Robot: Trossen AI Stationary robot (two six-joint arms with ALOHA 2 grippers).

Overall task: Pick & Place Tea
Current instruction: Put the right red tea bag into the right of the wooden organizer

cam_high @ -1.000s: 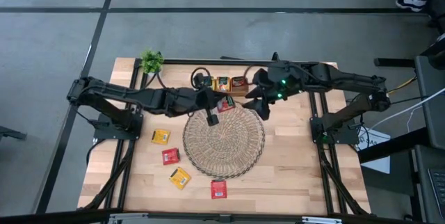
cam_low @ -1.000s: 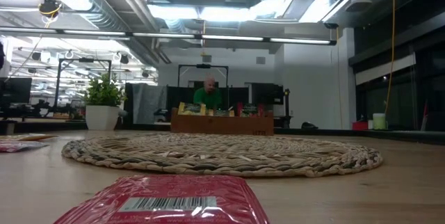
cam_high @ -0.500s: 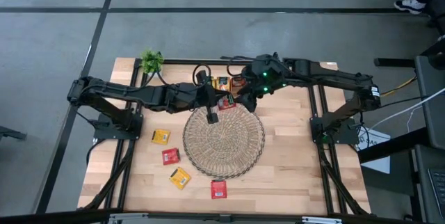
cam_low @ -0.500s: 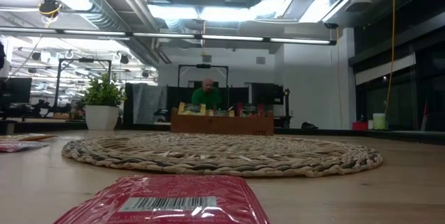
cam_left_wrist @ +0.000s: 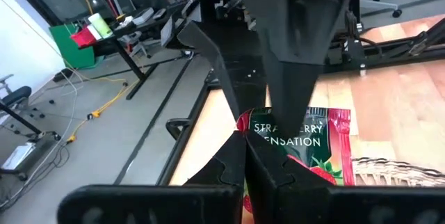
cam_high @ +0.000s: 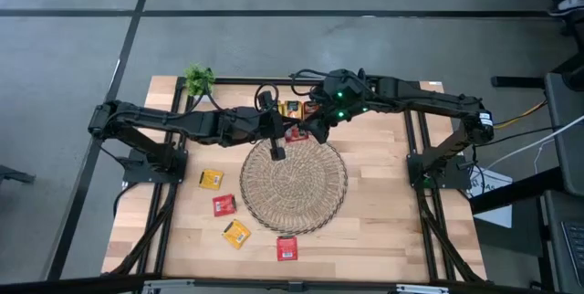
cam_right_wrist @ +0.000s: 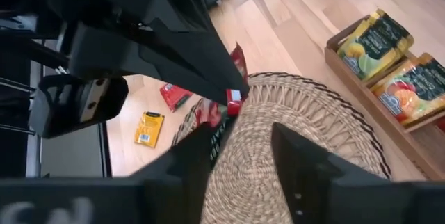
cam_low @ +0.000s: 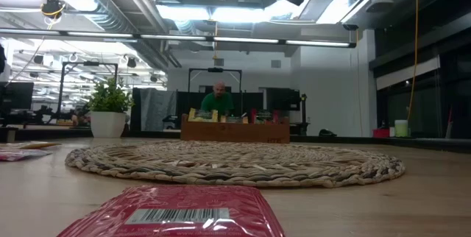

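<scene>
In the left wrist view my left gripper is shut on a red tea sachet, held above the far edge of the round wicker mat. My right gripper has come in from the right and is open, one finger on each side of that sachet. I cannot tell whether either finger touches it. Several more red and yellow sachets, among them a yellow one and a red one, lie flat on the table to the near left of the mat. My left gripper pinches the red sachet between its two fingers at one side edge, about midway along that edge. The fingers come roughly level from the table's left. The sachet stands on edge, lifted clear of the mat.
A wooden box with more sachets standing in it sits at the far edge behind the mat. A small potted plant stands at the far left corner. A person sits in the room beyond the table.
My right gripper has moved toward the table's left and down, from beside the wooden box to the red sachet in my left gripper. The sachet has stayed above the mat's far edge.
</scene>
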